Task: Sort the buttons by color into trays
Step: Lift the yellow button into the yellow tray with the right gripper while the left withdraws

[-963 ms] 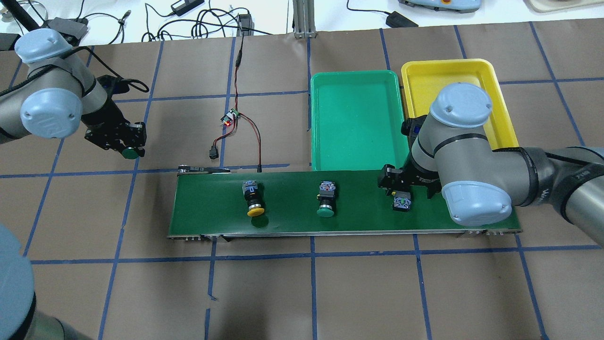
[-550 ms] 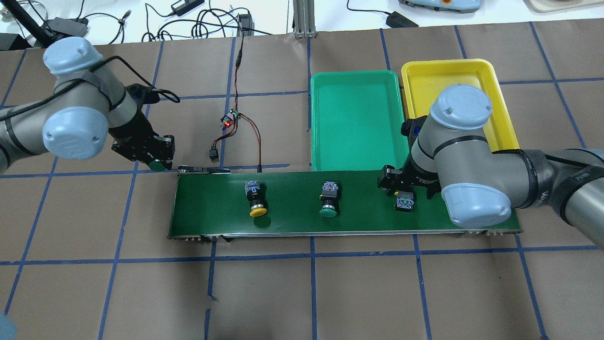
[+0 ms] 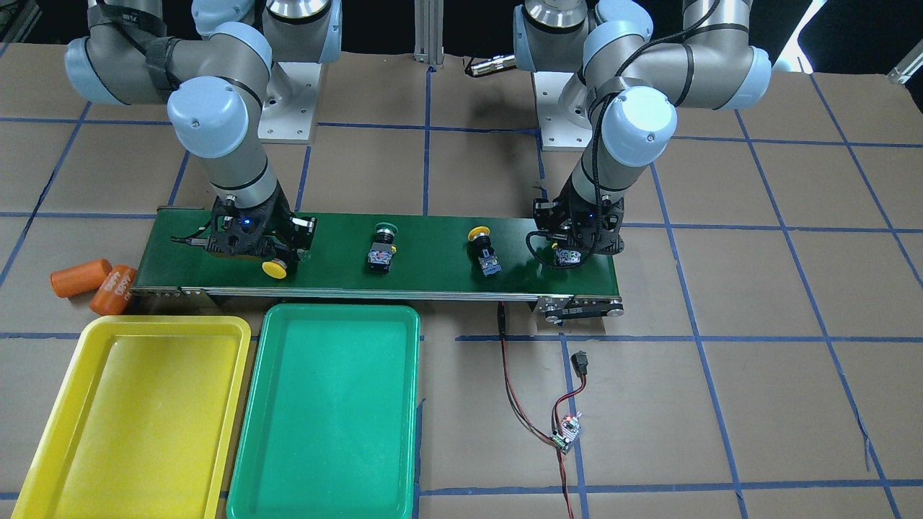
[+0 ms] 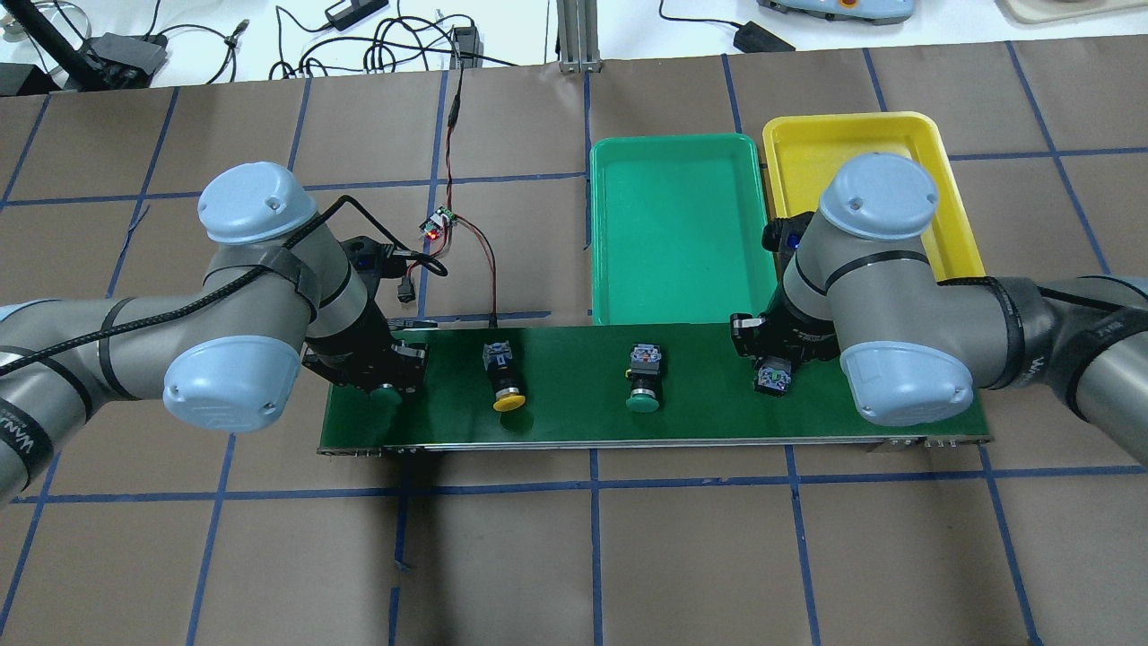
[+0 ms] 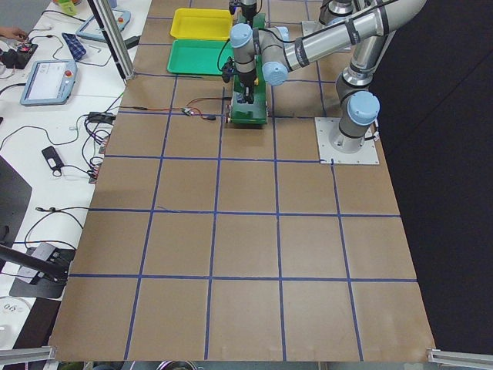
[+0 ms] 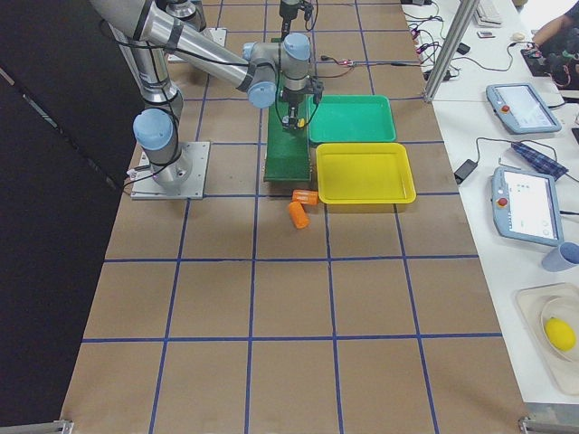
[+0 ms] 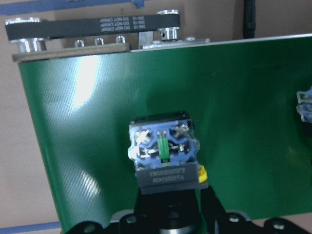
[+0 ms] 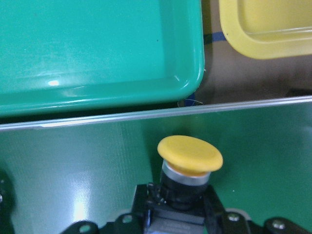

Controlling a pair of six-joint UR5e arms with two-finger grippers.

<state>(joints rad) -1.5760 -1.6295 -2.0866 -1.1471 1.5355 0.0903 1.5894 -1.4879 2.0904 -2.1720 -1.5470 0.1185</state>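
Note:
My left gripper [image 4: 383,381] is shut on a green-capped button [image 7: 163,151] and holds it over the left end of the dark-green conveyor belt [image 4: 574,417]. My right gripper [image 4: 771,363] is shut on a yellow-capped button [image 8: 190,156] at the belt's right part, close to the surface. A loose yellow button [image 4: 502,381] and a loose green button [image 4: 643,381] lie on the belt between the grippers. The green tray [image 4: 682,224] and the yellow tray [image 4: 807,144] stand empty beyond the belt.
Two orange cylinders [image 3: 97,283] lie off the belt's end beside the yellow tray [image 3: 130,418]. Red and black wires with a small circuit board [image 4: 439,223] lie beyond the belt's left end. A metal post [image 4: 574,36] stands at the table's far edge.
My left arm has carried the green button from the table's left to over the belt's left end. The two loose buttons have drifted right along the belt. My right gripper shifted slightly.

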